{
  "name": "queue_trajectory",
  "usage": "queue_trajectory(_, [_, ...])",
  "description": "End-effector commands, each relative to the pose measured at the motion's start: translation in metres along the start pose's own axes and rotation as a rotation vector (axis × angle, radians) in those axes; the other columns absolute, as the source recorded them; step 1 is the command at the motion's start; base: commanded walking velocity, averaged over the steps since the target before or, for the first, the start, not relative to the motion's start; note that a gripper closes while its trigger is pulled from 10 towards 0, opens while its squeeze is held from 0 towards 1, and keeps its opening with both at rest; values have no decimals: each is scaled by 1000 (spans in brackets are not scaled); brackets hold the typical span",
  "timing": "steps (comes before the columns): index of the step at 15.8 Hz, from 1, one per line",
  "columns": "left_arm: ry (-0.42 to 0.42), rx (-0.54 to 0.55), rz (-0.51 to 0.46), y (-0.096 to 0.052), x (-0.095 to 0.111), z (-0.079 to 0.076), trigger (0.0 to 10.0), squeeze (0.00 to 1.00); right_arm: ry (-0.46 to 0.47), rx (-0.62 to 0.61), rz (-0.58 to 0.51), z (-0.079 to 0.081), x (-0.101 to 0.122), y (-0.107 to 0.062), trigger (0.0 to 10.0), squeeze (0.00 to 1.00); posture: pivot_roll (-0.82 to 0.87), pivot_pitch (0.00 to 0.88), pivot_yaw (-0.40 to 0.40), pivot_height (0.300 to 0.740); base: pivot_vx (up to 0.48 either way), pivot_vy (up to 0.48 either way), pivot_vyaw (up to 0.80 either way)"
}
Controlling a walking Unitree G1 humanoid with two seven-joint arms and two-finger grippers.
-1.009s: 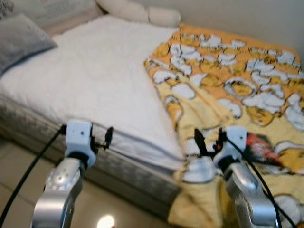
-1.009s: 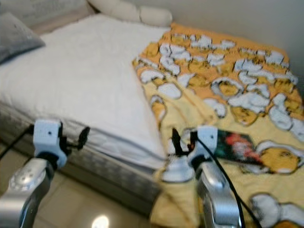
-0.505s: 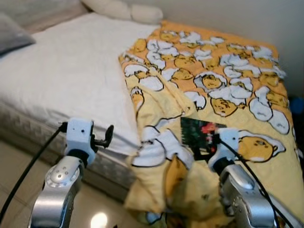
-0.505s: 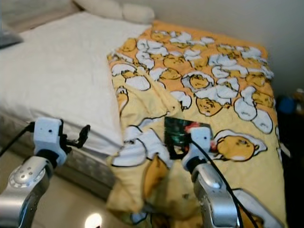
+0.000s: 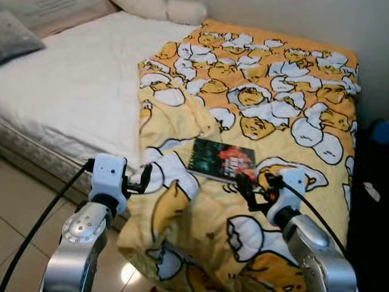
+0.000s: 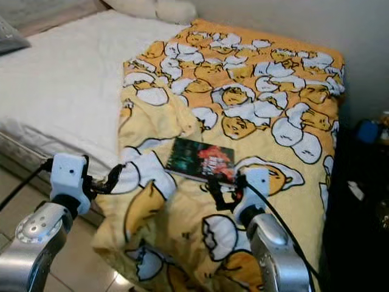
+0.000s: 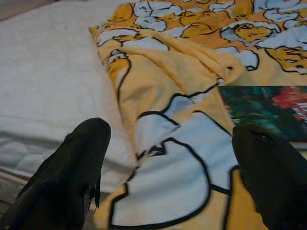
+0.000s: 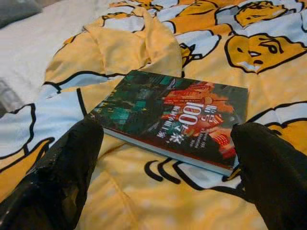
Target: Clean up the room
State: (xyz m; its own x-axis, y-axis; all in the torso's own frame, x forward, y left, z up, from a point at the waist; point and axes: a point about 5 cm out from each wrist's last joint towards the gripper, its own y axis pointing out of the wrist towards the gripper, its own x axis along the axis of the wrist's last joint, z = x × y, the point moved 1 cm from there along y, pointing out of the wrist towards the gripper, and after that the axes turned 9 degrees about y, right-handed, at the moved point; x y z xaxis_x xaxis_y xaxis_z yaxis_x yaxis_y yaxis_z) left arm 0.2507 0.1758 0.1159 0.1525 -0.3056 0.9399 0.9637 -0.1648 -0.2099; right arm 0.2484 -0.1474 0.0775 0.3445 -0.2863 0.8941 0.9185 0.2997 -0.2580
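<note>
1. The whole scene has slid leftward across the head views compared with a second ago, so the camera has moved toward the right half of the bed (image 5: 73,79); the things themselves have not moved
2. The book (image 5: 221,160), half hidden behind the right arm a second ago and only partly clear half a second ago, now lies in full view on the yellow blanket (image 5: 267,109), flat, cover up, near the blanket's near edge
3. The right gripper (image 5: 255,185) now hovers just near of the book with its two fingers spread wide apart and nothing between them; in the right wrist view the book (image 8: 175,115) sits squarely between the fingertips (image 8: 72,163), a little beyond them
4. The left gripper (image 5: 141,178) hangs over the blanket's left fold, close to where it meets the white sheet, fingers likewise spread and empty
5. My reading: the move has lined the robot up on the book, which looks like the next thing to tidy; the grasp itself has not begun
6. Count: one book, one blanket, one bed, one grey pillow (image 5: 18,39) at the far left, one white bolster (image 5: 164,9) at the head, two grippers
</note>
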Motion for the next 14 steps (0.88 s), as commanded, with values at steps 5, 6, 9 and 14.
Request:
queue_trajectory(5, [26,-48,-8,-1,1,-2,10000,1000,67,15,4,2,5,5,10000,0,-11,0,1,740,0,0,0])
queue_trajectory(6, [26,-74,-7,-1,1,-4,10000,1000,101,19,11,3,5,10,10000,0,-10,0,0,740,0,0,0])
queue_trajectory(9, [58,-242,-1,-4,-1,-16,10000,1000,245,15,117,-1,-2,32,10000,1000,4,0,-17,740,0,0,0])
queue_trajectory(14, [117,-482,6,0,0,-26,10000,1000,603,-71,292,-12,-22,59,10000,1000,-1,0,-24,740,0,0,0])
